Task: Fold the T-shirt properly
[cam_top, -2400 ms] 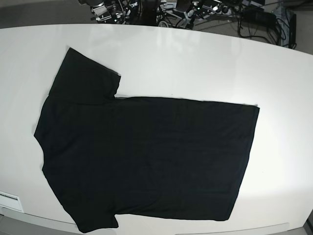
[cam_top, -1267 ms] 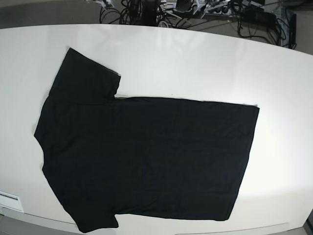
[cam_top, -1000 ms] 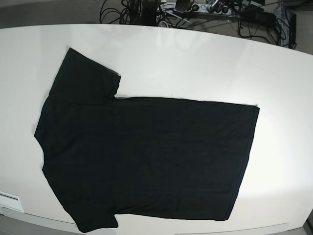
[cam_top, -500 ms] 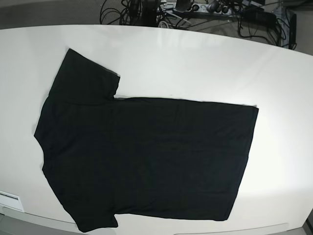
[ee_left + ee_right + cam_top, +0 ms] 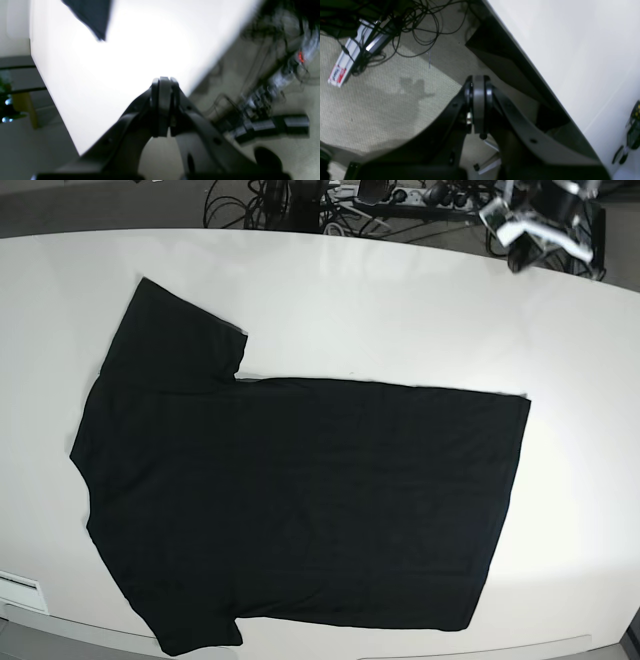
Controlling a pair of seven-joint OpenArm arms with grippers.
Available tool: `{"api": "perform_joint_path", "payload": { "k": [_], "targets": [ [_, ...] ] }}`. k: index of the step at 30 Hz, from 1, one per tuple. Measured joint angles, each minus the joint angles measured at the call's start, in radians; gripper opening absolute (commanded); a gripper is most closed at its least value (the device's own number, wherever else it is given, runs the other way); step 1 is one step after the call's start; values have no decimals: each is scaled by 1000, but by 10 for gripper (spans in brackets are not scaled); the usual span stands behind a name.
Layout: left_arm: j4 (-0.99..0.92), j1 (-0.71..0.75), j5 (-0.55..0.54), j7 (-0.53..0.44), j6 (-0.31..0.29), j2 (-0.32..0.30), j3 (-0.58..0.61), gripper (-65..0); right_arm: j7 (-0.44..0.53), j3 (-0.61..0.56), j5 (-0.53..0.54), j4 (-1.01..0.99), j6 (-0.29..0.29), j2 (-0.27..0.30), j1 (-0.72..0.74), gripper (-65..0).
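Note:
The black T-shirt [image 5: 290,490] lies flat on the white table [image 5: 400,310], plain side up, sleeves at the left and hem at the right. One of its corners shows in the left wrist view [image 5: 92,17]. My left gripper [image 5: 162,81] is shut and empty, above the table's far right edge, apart from the shirt. It also shows blurred in the base view [image 5: 527,230]. My right gripper [image 5: 478,79] is shut and empty, over the carpeted floor beside the table edge [image 5: 520,62]. It is out of the base view.
Cables and power strips [image 5: 400,200] lie on the floor behind the table. A white label [image 5: 20,590] sits at the table's front left edge. Bare table [image 5: 580,380] surrounds the shirt at the back and right.
My left arm has come into the base view at the top right corner. The shirt has not moved.

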Motion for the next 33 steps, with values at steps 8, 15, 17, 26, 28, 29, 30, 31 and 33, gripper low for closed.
{"api": "perform_joint_path", "payload": {
  "k": [8, 15, 17, 26, 28, 29, 30, 31, 33],
  "targets": [
    [-151, -311, -174, -211, -230, -119, -73, -650, 100, 1, 211, 0, 239, -4, 275, -650],
    [-406, -543, -156, -353, -317, -212, 52, -650, 136, -2, 264, 0, 290, -5, 430, -650],
    [-460, -607, -108, -408, -377, -227, 115, -650, 146, -2, 288, -3, 310, -5, 470, -650],
    [-593, -911, 62, -501, -457, -226, 461, -310, 145, -5, 310, -84, 301, -5, 557, -650],
    [-623, -976, 64, -515, -429, -227, 525, -255, 137, -6, 311, -84, 304, -6, 552, -650],
    [-641, -1018, 64, -515, -430, -227, 560, -256, 136, -6, 311, -84, 304, -7, 552, -650],
    [-659, -1056, 64, -515, -426, -227, 595, -256, 136, -6, 310, -84, 304, -8, 554, -650],
    [-675, -1091, 61, -516, -422, -229, 633, -256, 137, -6, 311, -84, 304, -7, 557, -650],
    [-703, -1157, 61, -527, -413, -232, 708, -256, 135, -6, 310, -84, 303, -7, 554, -650]
  ]
}}
